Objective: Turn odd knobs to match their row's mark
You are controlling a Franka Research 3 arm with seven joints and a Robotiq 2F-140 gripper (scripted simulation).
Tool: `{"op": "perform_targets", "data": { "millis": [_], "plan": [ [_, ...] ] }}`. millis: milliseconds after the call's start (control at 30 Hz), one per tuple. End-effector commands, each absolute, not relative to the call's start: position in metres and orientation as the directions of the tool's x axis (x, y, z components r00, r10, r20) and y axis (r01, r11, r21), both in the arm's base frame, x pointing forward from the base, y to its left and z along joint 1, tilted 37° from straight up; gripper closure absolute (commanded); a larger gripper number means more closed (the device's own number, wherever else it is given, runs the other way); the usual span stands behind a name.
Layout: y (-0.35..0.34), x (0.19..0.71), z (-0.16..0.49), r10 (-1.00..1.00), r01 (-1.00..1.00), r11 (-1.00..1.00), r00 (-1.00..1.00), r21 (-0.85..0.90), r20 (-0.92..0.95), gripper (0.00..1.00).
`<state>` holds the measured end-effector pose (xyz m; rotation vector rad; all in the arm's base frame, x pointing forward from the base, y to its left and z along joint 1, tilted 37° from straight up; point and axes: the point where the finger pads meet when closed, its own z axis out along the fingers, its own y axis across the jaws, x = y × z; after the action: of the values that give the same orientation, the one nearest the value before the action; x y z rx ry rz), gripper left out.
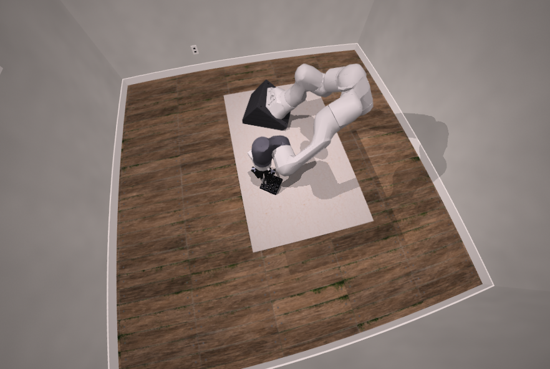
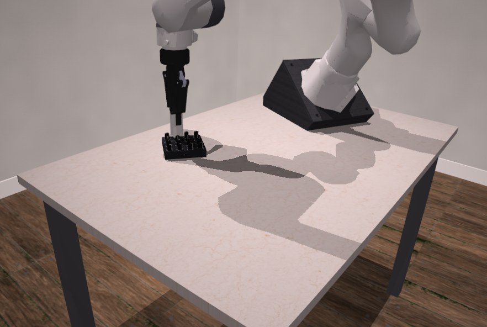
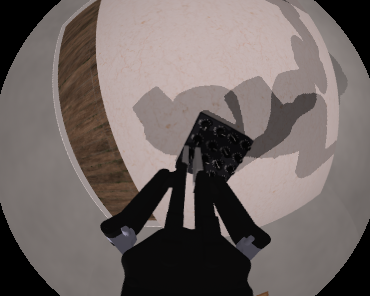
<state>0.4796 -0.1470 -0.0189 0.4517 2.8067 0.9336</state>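
The knob box point(image 1: 277, 190) point(image 2: 184, 153) point(image 3: 223, 141) stands upright on the surface point(image 1: 310, 222) point(image 2: 155, 204) point(image 3: 148, 55); the jaws point(image 1: 264, 181) point(image 2: 176, 133), nearly closed, reach its knobs (whether one is gripped, I can't tell). Settings are too small to read, so what's done or left remains uncertain.

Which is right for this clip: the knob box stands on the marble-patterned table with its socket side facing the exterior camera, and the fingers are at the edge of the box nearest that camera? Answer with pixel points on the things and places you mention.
The fingers point(image 1: 264, 180) point(image 2: 176, 135) are at the far part of the knob box point(image 1: 276, 191) point(image 2: 184, 153) point(image 3: 228, 131), not the near edge; the exterior view shows this. The rest stands.
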Motion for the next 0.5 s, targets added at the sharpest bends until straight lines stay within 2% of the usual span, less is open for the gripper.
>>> {"op": "perform_targets", "data": {
  "millis": [0, 467],
  "plan": [
    [-0.1474, 0.4809, -0.0196, 0.44, 0.38, 0.703, -0.896, 0.601, 0.052, 0.95],
    [-0.1474, 0.4809, -0.0196, 0.524, 0.488, 0.644, -0.843, 0.59, 0.126, 0.95]
  ]
}}
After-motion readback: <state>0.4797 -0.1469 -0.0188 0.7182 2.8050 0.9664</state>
